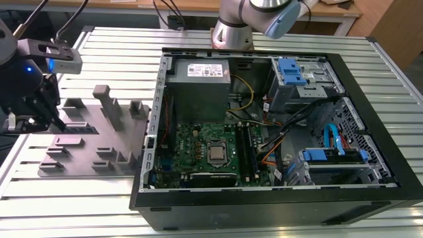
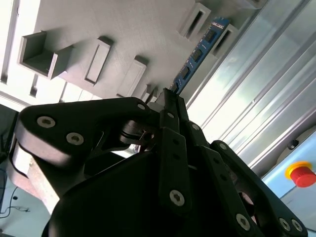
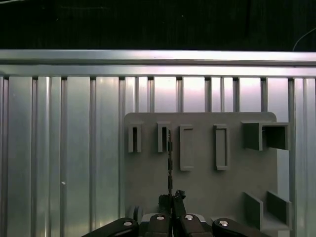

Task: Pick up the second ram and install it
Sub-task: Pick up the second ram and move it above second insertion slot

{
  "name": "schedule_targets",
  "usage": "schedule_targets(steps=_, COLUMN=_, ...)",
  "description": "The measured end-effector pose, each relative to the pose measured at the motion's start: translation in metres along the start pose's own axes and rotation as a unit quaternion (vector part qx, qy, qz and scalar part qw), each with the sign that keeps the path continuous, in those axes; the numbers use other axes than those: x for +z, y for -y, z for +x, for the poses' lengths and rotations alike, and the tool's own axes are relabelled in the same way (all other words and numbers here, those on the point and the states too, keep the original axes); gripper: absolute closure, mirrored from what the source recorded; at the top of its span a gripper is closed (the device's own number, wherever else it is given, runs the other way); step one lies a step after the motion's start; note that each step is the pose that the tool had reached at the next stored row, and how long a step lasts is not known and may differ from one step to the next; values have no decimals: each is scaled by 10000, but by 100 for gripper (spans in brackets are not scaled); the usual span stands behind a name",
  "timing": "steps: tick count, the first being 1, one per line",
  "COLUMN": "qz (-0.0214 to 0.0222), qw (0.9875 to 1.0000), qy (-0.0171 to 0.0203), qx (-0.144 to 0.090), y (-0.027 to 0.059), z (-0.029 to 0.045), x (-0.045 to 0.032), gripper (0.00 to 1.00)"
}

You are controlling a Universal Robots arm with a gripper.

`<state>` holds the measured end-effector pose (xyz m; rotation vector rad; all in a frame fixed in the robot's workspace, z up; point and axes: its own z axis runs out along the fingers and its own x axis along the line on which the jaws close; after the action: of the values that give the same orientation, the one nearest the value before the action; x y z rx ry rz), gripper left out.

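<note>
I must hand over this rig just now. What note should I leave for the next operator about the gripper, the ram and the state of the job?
Gripper: shut on one end of the second ram, over the grey fixture tray at the exterior view's left.
Ram: it reaches out from the gripper above the tray's slot blocks. I cannot tell whether it is fully clear of them.
Done: the ram is gripped.
Left: the install. The ram is not yet at the motherboard in the open computer case.
</note>
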<state>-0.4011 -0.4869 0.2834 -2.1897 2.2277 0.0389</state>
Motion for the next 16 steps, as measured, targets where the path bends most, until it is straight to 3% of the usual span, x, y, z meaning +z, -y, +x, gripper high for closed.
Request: schedule_targets(steps=16, qz=0, qw=10000, qy=0, qx=0, y=-1, z=-6, x=-196, gripper=89)
